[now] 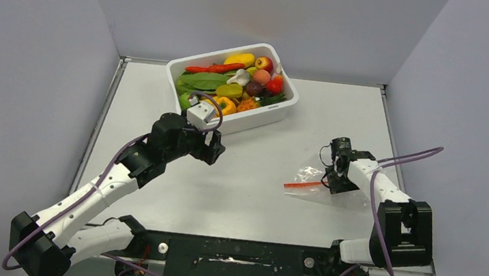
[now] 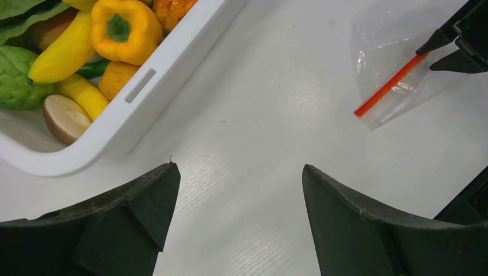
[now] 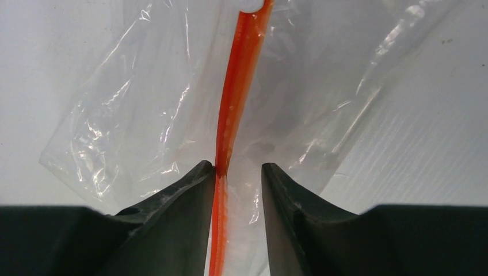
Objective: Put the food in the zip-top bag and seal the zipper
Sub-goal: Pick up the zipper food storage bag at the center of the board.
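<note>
The food (image 1: 234,82) lies heaped in a white tub (image 1: 266,116) at the back: red, yellow, green and peach toy pieces, with a long green leaf (image 1: 201,81). The clear zip-top bag (image 1: 311,178) lies flat on the table at the right, empty. Its red-orange zipper (image 1: 302,184) points left. My right gripper (image 3: 239,168) is low over the bag and narrowly open. The zipper (image 3: 236,103) runs between its fingers, touching the left one and apart from the right one. My left gripper (image 2: 239,172) is wide open and empty above bare table beside the tub's near wall (image 2: 144,86).
The left wrist view shows a yellow pepper (image 2: 124,29) and a green bumpy fruit (image 2: 17,77) at the tub's near end, and the bag (image 2: 391,63) with my right gripper (image 2: 454,49) on it. Grey walls enclose the table on three sides.
</note>
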{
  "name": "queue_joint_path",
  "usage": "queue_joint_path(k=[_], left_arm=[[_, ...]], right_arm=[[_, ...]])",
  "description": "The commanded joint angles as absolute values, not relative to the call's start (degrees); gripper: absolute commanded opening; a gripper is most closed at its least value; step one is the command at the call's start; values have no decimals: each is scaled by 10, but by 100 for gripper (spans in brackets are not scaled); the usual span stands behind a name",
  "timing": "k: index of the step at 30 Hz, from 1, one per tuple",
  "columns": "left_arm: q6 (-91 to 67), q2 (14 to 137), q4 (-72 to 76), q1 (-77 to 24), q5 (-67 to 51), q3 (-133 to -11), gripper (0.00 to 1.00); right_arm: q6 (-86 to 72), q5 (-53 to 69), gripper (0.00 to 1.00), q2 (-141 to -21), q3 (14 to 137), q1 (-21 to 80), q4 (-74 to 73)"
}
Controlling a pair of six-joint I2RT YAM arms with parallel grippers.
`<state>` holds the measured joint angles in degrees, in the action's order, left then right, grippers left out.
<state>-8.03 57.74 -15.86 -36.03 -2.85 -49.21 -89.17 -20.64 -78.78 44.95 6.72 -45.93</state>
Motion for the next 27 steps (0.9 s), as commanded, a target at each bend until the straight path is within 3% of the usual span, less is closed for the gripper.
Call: queue_joint_path(k=[1, 6, 9, 20, 27], left_arm=[[-70, 566, -148, -361, -25, -497, 78], [-69, 566, -147, -360, -24, -496, 78], [-69, 567, -146, -360, -22, -495, 78], [-85, 566, -137, -361, -17, -491, 78], [-145, 563, -119, -366, -32, -489, 76]], right_arm=[[-899, -226, 32, -780, 449, 64, -455], [-896, -252, 9, -755, 450, 64, -470], [-893, -263, 0, -738, 449, 64, -477], [-800, -335, 0, -660, 488, 82, -478], [-626, -332, 0, -558, 469, 111, -362]])
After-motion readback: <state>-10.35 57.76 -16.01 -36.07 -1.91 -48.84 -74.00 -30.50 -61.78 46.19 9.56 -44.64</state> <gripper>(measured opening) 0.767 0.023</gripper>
